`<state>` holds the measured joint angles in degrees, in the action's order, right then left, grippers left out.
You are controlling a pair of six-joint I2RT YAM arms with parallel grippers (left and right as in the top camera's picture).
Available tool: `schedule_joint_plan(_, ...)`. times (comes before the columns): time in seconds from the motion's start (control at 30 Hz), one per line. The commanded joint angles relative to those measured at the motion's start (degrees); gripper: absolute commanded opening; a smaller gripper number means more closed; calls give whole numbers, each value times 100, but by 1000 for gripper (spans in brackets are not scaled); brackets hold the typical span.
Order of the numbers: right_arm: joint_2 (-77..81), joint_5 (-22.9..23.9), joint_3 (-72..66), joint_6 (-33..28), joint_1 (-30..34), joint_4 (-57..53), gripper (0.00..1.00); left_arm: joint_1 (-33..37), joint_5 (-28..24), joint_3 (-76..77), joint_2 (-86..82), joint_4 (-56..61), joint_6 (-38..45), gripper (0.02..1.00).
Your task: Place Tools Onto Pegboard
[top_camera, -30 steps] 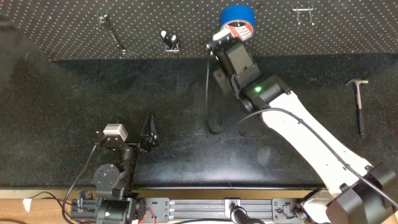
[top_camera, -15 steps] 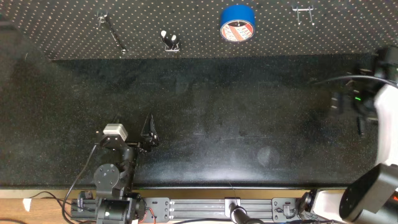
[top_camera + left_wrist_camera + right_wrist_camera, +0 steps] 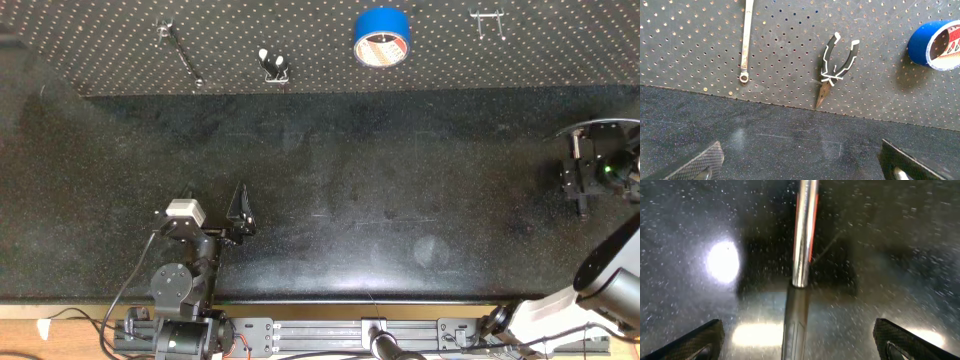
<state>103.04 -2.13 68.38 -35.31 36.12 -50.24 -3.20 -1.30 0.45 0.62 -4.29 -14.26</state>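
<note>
Below the pegboard (image 3: pixel 300 30), far right, the right gripper (image 3: pixel 800 347) is hovering spread over the hammer (image 3: pixel 804 230), which the arm is half hiding from above. The left gripper (image 3: pixel 800 167) is gaping toward the hung pliers (image 3: pixel 832 65).

Workshop bench, pegboard (image 3: pixel 300 40) with hung tools

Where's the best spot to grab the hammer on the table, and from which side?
Take the hammer around its slim shaft, near where bare metal meets the dark grip, coming from straight above. It lies flat on the table, and the right end effector is open with a finger on each side.
</note>
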Motion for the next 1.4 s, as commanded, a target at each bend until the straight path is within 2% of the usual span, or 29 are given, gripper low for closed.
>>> schedule_joint_plan(0.03,205,-87,-4,-125,-136,55,974,-20,61,-13,-42,-42,-28,996)
schedule_joint_plan(0.2,389,-92,-4,-118,-151,0,974,-20,61,-13,-42,-42,-28,996)
schedule_joint_plan(0.23,400,-92,-4,-118,-151,-4,945,-20,61,-13,-42,-42,-28,996)
schedule_joint_plan(0.27,404,-92,-4,-118,-151,-24,586,-20,61,-13,-42,-42,-28,993)
schedule_joint_plan(0.37,428,-90,-4,-118,-149,-28,112,-20,61,-13,-42,-42,-28,996)
schedule_joint_plan(0.4,490,-90,-4,-94,-149,-24,80,-20,61,-13,-42,-42,-28,996)
schedule_joint_plan(0.47,459,-92,-4,136,-162,44,75,-20,61,-13,-42,-44,-28,996)
schedule_joint_plan(0.53,-201,-133,-4,1207,-184,326,77,-20,61,-13,-42,-42,-28,996)
schedule_joint_plan(0.6,-1742,-1051,-4,1895,-184,313,75,-20,61,-13,-42,-42,-28,996)
schedule_joint_plan(0.63,-2365,-1327,-4,2317,-205,295,75,-20,61,-13,-42,-42,-28,996)
schedule_joint_plan(0.67,-2981,-1408,-4,2813,-422,304,75,-20,61,-13,-42,-44,-28,996)
schedule_joint_plan(0.7,-3257,-1405,-4,2966,-649,302,75,-20,61,-13,-42,-42,-28,996)
schedule_joint_plan(0.8,-3696,-1397,-4,3230,-2168,752,75,-20,61,-13,-42,-42,-28,996)
schedule_joint_plan(0.93,-3213,-1379,-4,3230,-2900,922,75,-20,61,-13,-42,-42,-28,996)
schedule_joint_plan(1.1,-2708,-1379,-4,3230,-3294,1462,75,-20,61,-13,-42,-42,-28,996)
schedule_joint_plan(1.4,-2295,-1355,-4,3233,-3331,1567,75,-20,61,-13,-42,-44,-28,996)
